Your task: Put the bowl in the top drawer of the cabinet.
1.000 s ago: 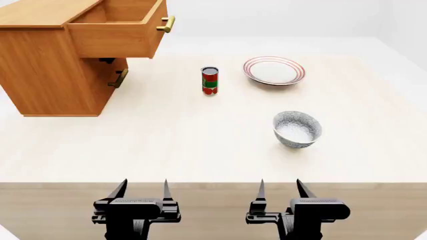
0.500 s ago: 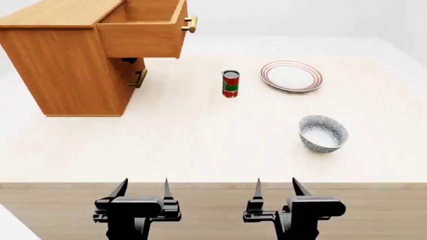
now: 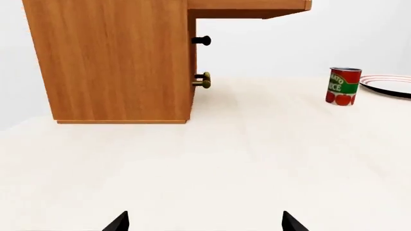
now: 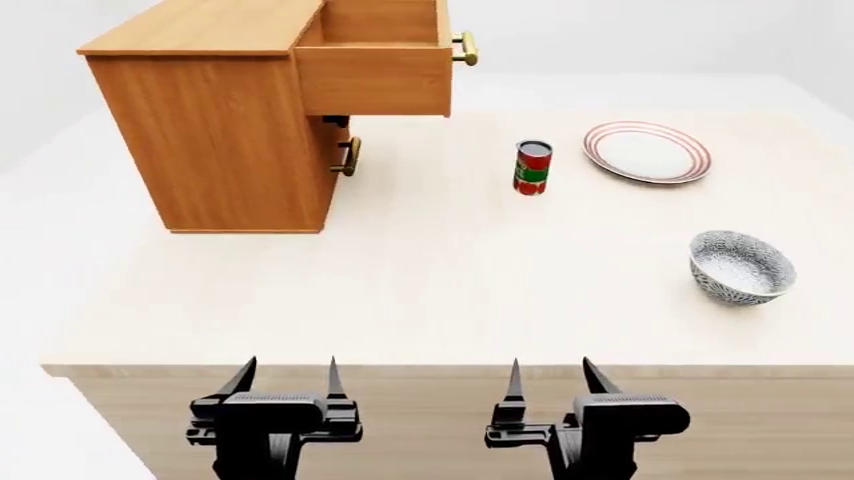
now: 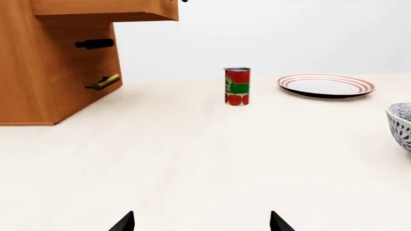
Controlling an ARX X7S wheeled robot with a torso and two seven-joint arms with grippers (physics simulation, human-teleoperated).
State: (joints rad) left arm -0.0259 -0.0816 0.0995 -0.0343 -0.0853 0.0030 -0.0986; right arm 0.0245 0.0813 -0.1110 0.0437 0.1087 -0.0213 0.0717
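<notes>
On the pale table (image 4: pixel 400 280), toward its right side in the head view, the bowl (image 4: pixel 742 266) sits upright and alone, well apart from both hands. Its speckled wall just enters the right wrist view at the edge (image 5: pixel 401 126). At the far left stands the cabinet (image 4: pixel 227 140), with the top drawer (image 4: pixel 380 70) pulled out over the table and its brass handle (image 4: pixel 465 48) facing right. Beneath it the lower drawer's handle (image 4: pixel 350 156) shows on the cabinet front, with a small dark knob (image 3: pixel 201 41) above it. A red-and-green can (image 4: pixel 533 167) stands upright between the cabinet and a flat plate (image 4: pixel 647 152) with red rings; the plate lies behind the bowl, and none of the three touch.

Near the table's front edge, both hands are held no lower than the tabletop. The left hand (image 4: pixel 286 378) has its fingers spread and holds nothing. The right hand (image 4: pixel 550 378) is likewise spread and empty. Each wrist view shows only the two fingertips (image 3: pixel 119 222) at the frame's edge (image 5: pixel 124 222), pointing across the table.
</notes>
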